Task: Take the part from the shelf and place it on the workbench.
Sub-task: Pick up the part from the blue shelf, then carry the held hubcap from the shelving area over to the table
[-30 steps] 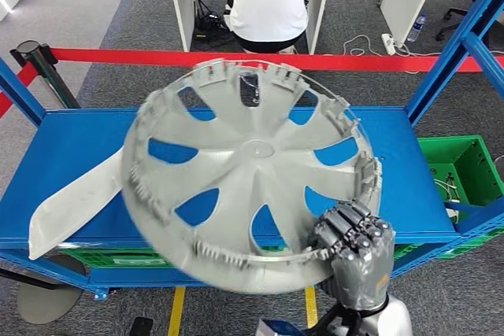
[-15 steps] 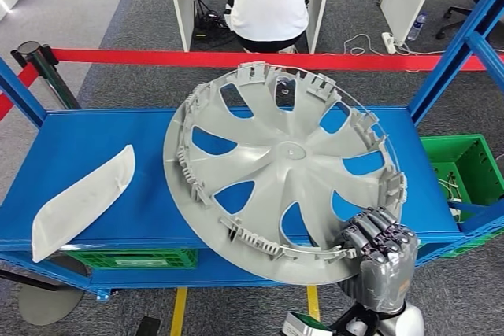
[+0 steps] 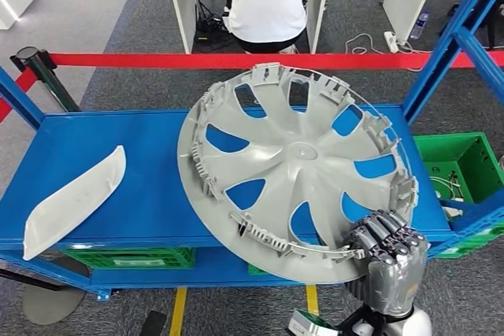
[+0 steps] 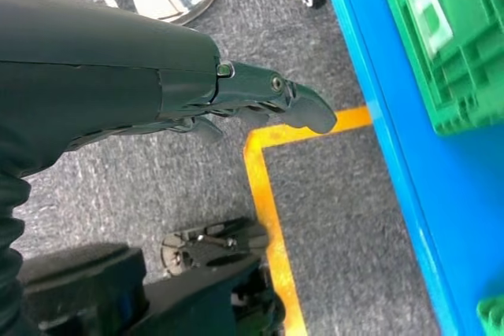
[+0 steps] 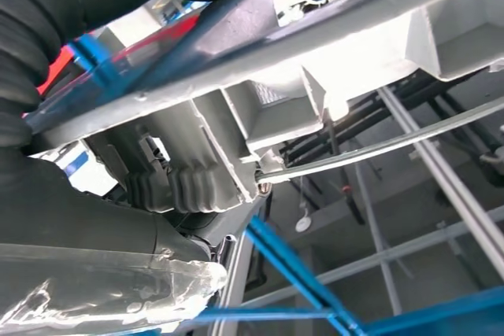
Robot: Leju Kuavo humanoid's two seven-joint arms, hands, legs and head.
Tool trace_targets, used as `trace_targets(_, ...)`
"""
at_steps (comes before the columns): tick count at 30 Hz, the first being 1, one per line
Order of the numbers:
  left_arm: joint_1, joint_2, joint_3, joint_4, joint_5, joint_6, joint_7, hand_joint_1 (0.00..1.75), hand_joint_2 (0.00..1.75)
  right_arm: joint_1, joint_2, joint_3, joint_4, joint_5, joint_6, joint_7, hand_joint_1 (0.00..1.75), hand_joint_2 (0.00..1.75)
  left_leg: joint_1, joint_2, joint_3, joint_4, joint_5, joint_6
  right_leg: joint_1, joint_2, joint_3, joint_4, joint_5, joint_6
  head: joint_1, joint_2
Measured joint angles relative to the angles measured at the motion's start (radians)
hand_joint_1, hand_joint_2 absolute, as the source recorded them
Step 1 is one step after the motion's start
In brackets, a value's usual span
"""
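Right hand [image 3: 389, 253] gripping near rim of grey wheel cover [image 3: 297, 167], cover tilted above blue shelf [image 3: 149, 194]; white curved part [image 3: 74, 201] lying on shelf's left side; left hand [image 4: 178, 92] low by floor, fingers straight, holding nothing; person seated beyond red barrier [image 3: 226, 60]

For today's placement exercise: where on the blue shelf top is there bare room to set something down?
Bare blue shelf top lies between the white curved part and the hubcap. The right half is crowded: the hubcap, gripped by the right hand, hangs over it.
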Motion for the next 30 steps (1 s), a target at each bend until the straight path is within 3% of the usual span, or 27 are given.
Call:
trace_targets(1,0.000,0.000,-0.002,0.000,0.000,0.000,0.001,0.00,1.75,0.000,0.001,-0.002,-0.002,0.001,0.000,0.000,1.75,1.75,0.002,0.001,-0.003,0.003,-0.005,-0.006,0.000,0.002,-0.005,0.000,0.004,-0.008,0.000,0.000)
trace_targets(3,-0.002,0.000,-0.006,0.000,-0.002,0.001,0.001,0.00,1.75,0.000,0.003,-0.005,-0.006,0.001,0.000,0.000,1.75,1.75,0.004,0.002,-0.026,0.053,-0.055,-0.014,-0.002,0.003,-0.018,-0.003,0.016,-0.027,-0.003,0.000)
trace_targets(5,-0.005,0.000,-0.011,0.000,-0.004,0.003,0.003,0.00,1.75,0.001,0.005,-0.009,-0.011,0.004,0.000,0.002,1.75,1.75,0.004,0.002,-0.073,0.180,-0.140,-0.019,0.001,0.003,-0.037,-0.002,0.030,-0.039,-0.007,0.000)
trace_targets(6,-0.006,0.001,-0.014,0.000,-0.006,0.004,0.004,0.00,1.75,0.002,0.005,-0.011,-0.013,0.006,0.000,0.003,1.75,1.75,0.003,0.002,-0.092,0.240,-0.168,-0.020,0.003,0.004,-0.046,-0.002,0.036,-0.041,-0.007,0.000)
trace_targets(7,-0.006,0.001,-0.017,0.000,-0.007,0.005,0.005,0.00,1.75,0.004,0.005,-0.014,-0.015,0.008,0.000,0.005,1.75,1.75,0.003,0.002,-0.098,0.275,-0.178,-0.019,0.005,0.005,-0.056,-0.002,0.043,-0.042,-0.007,0.000)
trace_targets(8,-0.007,0.001,-0.019,0.000,-0.008,0.005,0.007,0.00,1.75,0.006,0.005,-0.016,-0.017,0.009,0.000,0.007,1.75,1.75,0.003,0.002,-0.086,0.271,-0.167,-0.017,0.006,0.006,-0.064,-0.001,0.050,-0.041,-0.007,0.000)
trace_targets(9,-0.009,0.001,-0.022,0.000,-0.010,0.006,0.009,0.00,1.75,0.008,0.005,-0.017,-0.020,0.010,0.000,0.009,1.75,1.75,0.002,0.002,-0.055,0.230,-0.142,-0.013,0.007,0.008,-0.072,-0.001,0.057,-0.039,-0.007,0.000)
trace_targets(10,-0.011,0.002,-0.024,0.000,-0.010,0.007,0.011,0.00,1.75,0.010,0.005,-0.019,-0.025,0.010,0.000,0.012,1.75,1.75,0.001,-0.001,-0.010,0.163,-0.113,-0.009,0.008,0.011,-0.079,-0.001,0.064,-0.036,-0.007,0.000)
trace_targets(12,-0.017,0.002,-0.027,0.000,-0.012,0.009,0.016,0.00,1.75,0.013,0.006,-0.023,-0.035,0.009,0.000,0.016,1.75,1.75,-0.002,-0.008,0.071,0.032,-0.086,-0.001,0.010,0.016,-0.090,-0.002,0.079,-0.026,-0.006,0.000)
trace_targets(14,-0.021,0.002,-0.030,0.000,-0.012,0.011,0.019,0.00,1.75,0.016,0.007,-0.028,-0.045,0.009,0.000,0.019,1.75,1.75,-0.006,-0.012,0.092,-0.015,-0.086,0.004,0.010,0.019,-0.096,-0.005,0.095,-0.014,-0.008,0.000)
trace_targets(16,-0.023,0.000,-0.033,0.000,-0.014,0.012,0.020,0.00,1.75,0.020,0.007,-0.031,-0.054,0.010,0.000,0.021,1.75,1.75,-0.006,-0.006,0.082,-0.018,-0.072,0.015,0.008,0.022,-0.099,-0.009,0.104,-0.002,-0.010,0.000)
trace_targets(18,-0.025,-0.002,-0.036,0.000,-0.016,0.012,0.021,0.00,1.75,0.026,0.007,-0.034,-0.063,0.010,0.000,0.020,1.75,1.75,-0.004,0.003,0.067,-0.022,-0.054,0.031,0.006,0.015,-0.119,0.030,0.057,0.007,-0.007,0.000)
trace_targets(20,-0.026,-0.004,-0.040,0.000,-0.018,0.012,0.024,0.00,1.75,0.034,0.007,-0.035,-0.070,0.006,0.000,0.013,1.75,1.75,-0.004,0.010,0.046,-0.021,-0.036,0.039,0.006,0.006,-0.157,0.148,-0.038,0.014,-0.004,0.000)
trace_targets(21,-0.025,-0.004,-0.042,0.000,-0.019,0.012,0.025,0.00,1.75,0.037,0.007,-0.036,-0.073,0.003,0.000,0.010,1.75,1.75,-0.005,0.014,0.034,-0.020,-0.027,0.040,0.006,0.004,-0.172,0.215,-0.073,0.018,-0.004,0.000)
trace_targets(22,-0.025,-0.004,-0.045,0.000,-0.019,0.012,0.026,0.00,1.75,0.041,0.007,-0.037,-0.076,0.001,0.000,0.007,1.75,1.75,-0.006,0.017,0.022,-0.020,-0.017,0.040,0.006,0.004,-0.176,0.262,-0.088,0.019,-0.004,0.000)
trace_targets(23,-0.024,-0.004,-0.046,0.000,-0.020,0.012,0.027,0.00,1.75,0.045,0.007,-0.039,-0.077,0.000,0.000,0.006,1.75,1.75,-0.007,0.021,0.010,-0.019,-0.008,0.039,0.006,0.004,-0.164,0.277,-0.081,0.020,-0.004,0.000)
trace_targets(24,-0.024,-0.005,-0.048,0.000,-0.021,0.012,0.028,0.00,1.75,0.047,0.007,-0.041,-0.079,-0.001,0.000,0.005,1.75,1.75,-0.007,0.023,-0.001,-0.019,0.001,0.038,0.006,0.003,-0.133,0.253,-0.058,0.019,-0.004,0.000)
trace_targets(26,-0.025,-0.006,-0.051,0.000,-0.025,0.012,0.033,0.00,1.75,0.051,0.007,-0.045,-0.086,-0.002,0.000,0.003,1.75,1.75,-0.009,0.027,-0.019,-0.017,0.017,0.031,0.008,-0.008,-0.030,0.120,-0.022,0.015,-0.004,0.000)
trace_targets(27,-0.025,-0.006,-0.052,0.000,-0.027,0.012,0.036,0.00,1.75,0.052,0.007,-0.046,-0.091,0.000,0.000,0.003,1.75,1.75,-0.011,0.028,-0.025,-0.016,0.024,0.026,0.010,-0.014,0.020,0.048,-0.022,0.011,-0.005,0.000)
trace_targets(28,-0.025,-0.006,-0.054,0.000,-0.029,0.012,0.037,0.00,1.75,0.053,0.007,-0.047,-0.096,0.003,0.000,0.004,1.75,1.75,-0.012,0.030,-0.029,-0.015,0.033,0.021,0.012,-0.020,0.050,-0.004,-0.030,0.008,-0.006,0.000)
trace_targets(30,-0.024,-0.006,-0.058,0.000,-0.031,0.012,0.038,0.00,1.75,0.055,0.008,-0.050,-0.107,0.010,0.000,0.008,1.75,1.75,-0.011,0.034,-0.032,-0.017,0.049,0.008,0.018,-0.019,0.059,-0.037,-0.036,-0.005,-0.007,0.000)
